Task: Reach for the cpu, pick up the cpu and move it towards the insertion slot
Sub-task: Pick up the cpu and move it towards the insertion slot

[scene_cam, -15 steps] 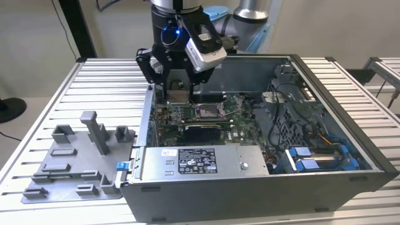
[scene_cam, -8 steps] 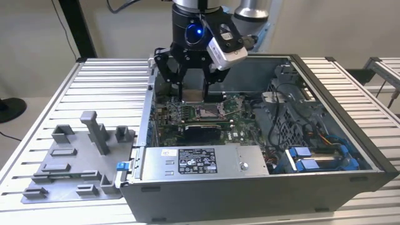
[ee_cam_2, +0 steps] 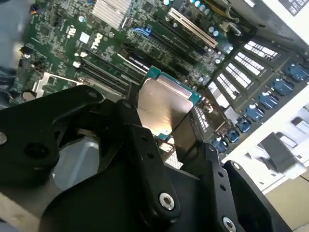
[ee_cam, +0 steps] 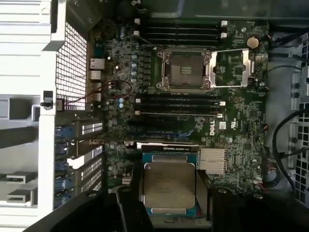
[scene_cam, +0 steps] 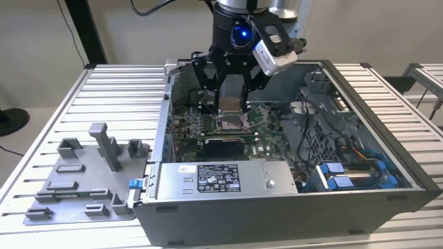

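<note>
The gripper (ee_cam: 166,193) is closed on the cpu (ee_cam: 169,187), two black fingers (ee_cam_2: 145,145) pinching opposite edges, with the chip held flat over the motherboard (ee_cam: 231,130) inside the open pc case (scene_cam: 387,171). The insertion slot (ee_cam: 186,70) sits apart from the chip, its metal frame flipped open and its centre bare. Risks as I read it: the edge grip looks thin, so a jolt could tilt or drop the chip onto the board; a skewed approach could bend socket pins or clip the raised frame. Count: one cpu, one slot, one gripper — one grey fixture tray (scene_cam: 76,181) outside the case.
</note>
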You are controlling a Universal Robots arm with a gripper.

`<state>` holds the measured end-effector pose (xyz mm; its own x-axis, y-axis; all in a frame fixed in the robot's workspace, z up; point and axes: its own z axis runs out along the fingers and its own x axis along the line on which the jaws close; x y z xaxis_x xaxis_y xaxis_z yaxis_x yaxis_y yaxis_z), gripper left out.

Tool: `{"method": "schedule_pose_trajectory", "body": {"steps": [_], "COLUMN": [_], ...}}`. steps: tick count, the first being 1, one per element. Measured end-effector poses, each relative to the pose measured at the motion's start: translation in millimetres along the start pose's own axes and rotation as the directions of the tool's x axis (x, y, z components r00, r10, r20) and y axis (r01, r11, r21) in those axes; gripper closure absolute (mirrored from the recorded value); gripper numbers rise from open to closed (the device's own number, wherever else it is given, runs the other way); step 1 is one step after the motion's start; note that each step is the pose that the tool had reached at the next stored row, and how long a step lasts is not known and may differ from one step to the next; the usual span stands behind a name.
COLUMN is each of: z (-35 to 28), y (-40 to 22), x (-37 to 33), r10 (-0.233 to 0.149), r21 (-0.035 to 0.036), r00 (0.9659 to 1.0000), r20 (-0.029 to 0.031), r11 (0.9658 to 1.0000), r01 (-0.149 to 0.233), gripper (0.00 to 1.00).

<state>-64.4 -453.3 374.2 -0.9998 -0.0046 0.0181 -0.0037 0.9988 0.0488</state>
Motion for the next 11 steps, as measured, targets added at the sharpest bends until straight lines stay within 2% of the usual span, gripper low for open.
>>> {"method": "schedule_pose_trajectory", "body": {"steps": [1,2,3,5,7,11], "z": [-0.1,-0.1,-0.2,-0.1,0.4,3.0], "y": [0.6,2.6,3.7,5.5,9.4,22.9], "x": [-3.5,-13.8,-19.7,-26.3,-29.6,-30.9], "r10": [0.000,0.000,0.000,0.000,0.000,0.000], "r21": [0.0001,-0.0001,0.0001,0.0001,0.0001,0.0000], "r00": [1.0000,1.0000,1.0000,1.0000,1.0000,1.0000], "r20": [0.0000,0.0000,-0.0001,-0.0001,0.0000,0.0001], "r11": [1.0000,1.0000,1.0000,1.0000,1.0000,1.0000], "r01": [0.000,0.000,0.000,0.000,0.000,0.000], "gripper": [1.00,1.00,1.00,1.00,1.00,1.00]}}
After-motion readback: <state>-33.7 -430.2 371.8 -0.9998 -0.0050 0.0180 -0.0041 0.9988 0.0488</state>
